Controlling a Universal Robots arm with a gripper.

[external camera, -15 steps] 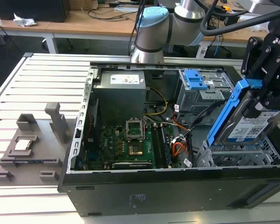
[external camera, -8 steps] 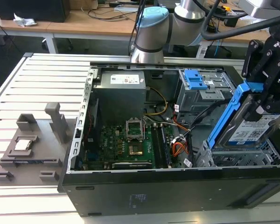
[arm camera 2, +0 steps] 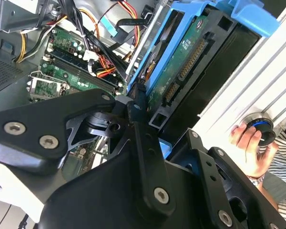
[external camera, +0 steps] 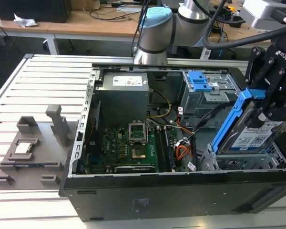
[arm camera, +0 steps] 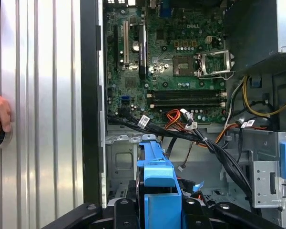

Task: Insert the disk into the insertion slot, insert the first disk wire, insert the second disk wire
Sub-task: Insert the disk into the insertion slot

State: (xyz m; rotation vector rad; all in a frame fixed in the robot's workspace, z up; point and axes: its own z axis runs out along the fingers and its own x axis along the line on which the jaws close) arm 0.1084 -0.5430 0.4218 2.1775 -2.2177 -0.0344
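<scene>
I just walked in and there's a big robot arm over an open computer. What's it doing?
The robot's gripper is shut on the disk, a silver drive in a blue frame. It holds the disk tilted above the insertion slot, the low grey cage at the exterior view's right end of the open computer case. The disk is not lying in the slot yet. A person's hand rests on a round knob beside the case.

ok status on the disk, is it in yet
Gripper shut on the disk. Disk tilted over the insertion slot, not seated. Black cables close beside the slot.
</scene>
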